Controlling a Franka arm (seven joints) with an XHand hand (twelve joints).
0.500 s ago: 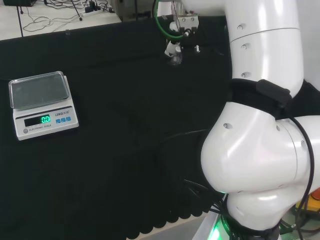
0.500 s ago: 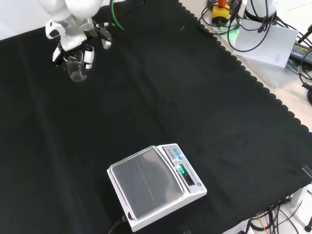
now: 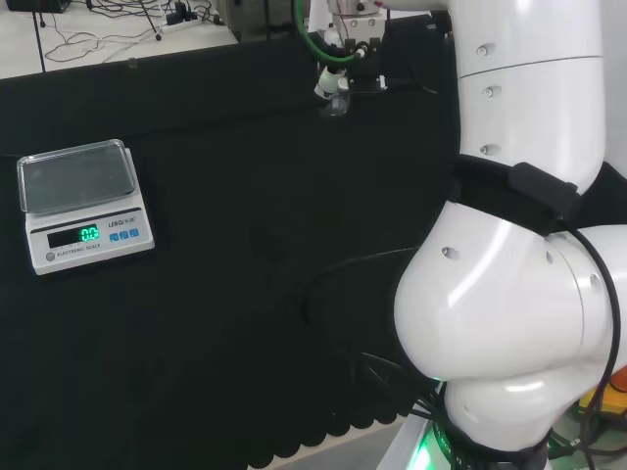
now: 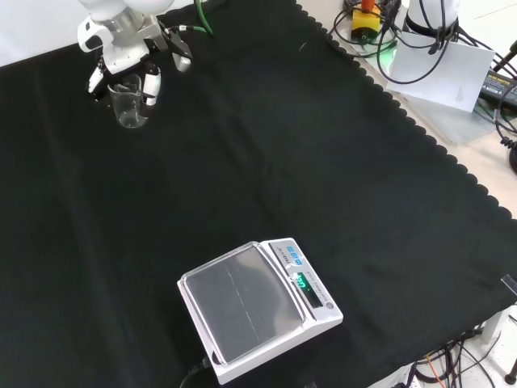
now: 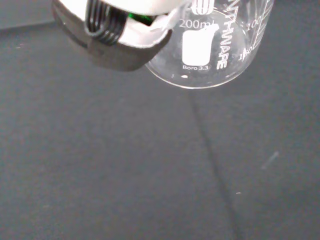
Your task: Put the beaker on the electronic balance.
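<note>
A clear glass beaker (image 4: 130, 105) with white print hangs between the fingers of the hand (image 4: 121, 50) at the far left of the front view, with the fingers curled round its sides. In the head view the beaker (image 3: 335, 102) sits under the hand (image 3: 345, 39) near the cloth's far edge. The wrist view shows the beaker (image 5: 212, 50) close up, its base off the cloth, beside a black and white finger (image 5: 117, 45). The white electronic balance (image 4: 258, 311) stands near the front edge of the front view, with its pan bare. In the head view the balance (image 3: 83, 206) is at the left.
The arm's big white links (image 3: 509, 274) take up the right of the head view. Cables and gear (image 4: 428, 40) lie beyond the cloth's scalloped edge at the top right of the front view. Black cloth (image 4: 266, 162) stretches between beaker and balance.
The hand has risen with the beaker in it, shifting a little higher in both the head and front views. The balance has not moved.
</note>
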